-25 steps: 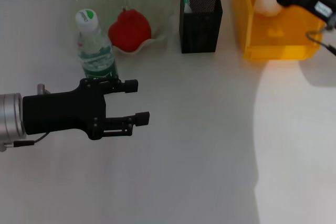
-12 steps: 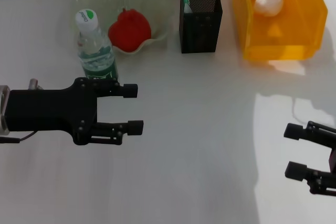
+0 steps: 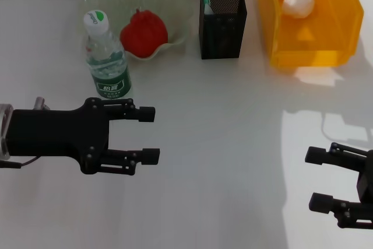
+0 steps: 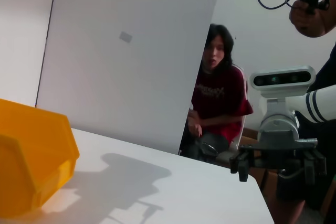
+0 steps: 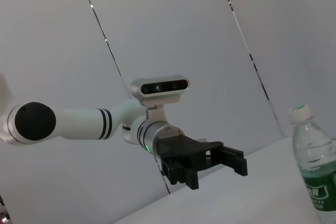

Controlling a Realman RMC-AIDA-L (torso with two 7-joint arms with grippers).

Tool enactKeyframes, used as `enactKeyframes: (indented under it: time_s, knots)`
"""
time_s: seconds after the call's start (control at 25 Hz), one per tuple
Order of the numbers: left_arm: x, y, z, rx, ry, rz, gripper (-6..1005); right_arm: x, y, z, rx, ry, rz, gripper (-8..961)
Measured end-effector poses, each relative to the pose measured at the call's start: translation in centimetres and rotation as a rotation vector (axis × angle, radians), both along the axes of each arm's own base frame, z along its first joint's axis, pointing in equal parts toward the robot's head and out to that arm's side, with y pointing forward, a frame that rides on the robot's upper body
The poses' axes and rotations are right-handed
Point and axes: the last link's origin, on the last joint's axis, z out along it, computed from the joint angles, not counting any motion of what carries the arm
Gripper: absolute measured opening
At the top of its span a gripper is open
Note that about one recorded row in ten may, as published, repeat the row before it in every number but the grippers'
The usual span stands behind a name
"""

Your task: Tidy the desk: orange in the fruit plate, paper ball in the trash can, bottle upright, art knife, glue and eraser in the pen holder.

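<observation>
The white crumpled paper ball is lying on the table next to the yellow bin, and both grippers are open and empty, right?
Not quite. The white crumpled paper ball is inside the yellow plastic bin, not on the table beside it; the head view shows this. The rest holds: the left gripper and the right gripper are both open and empty.

A white table [image 3: 221,144] fills the head view, lit by a bright patch on its right side. In the left wrist view, a dark-haired person in a dark red shirt [image 4: 218,95] sits beyond the table's far edge, beside a pale wall panel [image 4: 131,51].
</observation>
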Motion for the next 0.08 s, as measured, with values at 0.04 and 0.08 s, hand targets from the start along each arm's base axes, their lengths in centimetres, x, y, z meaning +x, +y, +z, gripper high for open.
enactKeyframes:
  time_s: [0.04,0.08]
  knots:
    - [-0.02,-0.03,0.04,-0.001,0.000,-0.001,785,-0.08,0.05,0.00,-0.001,0.002,0.004,818]
    - [-0.04,-0.04,0.09,-0.001,-0.001,-0.001,785,-0.17,0.11,0.00,-0.003,0.005,0.009,818]
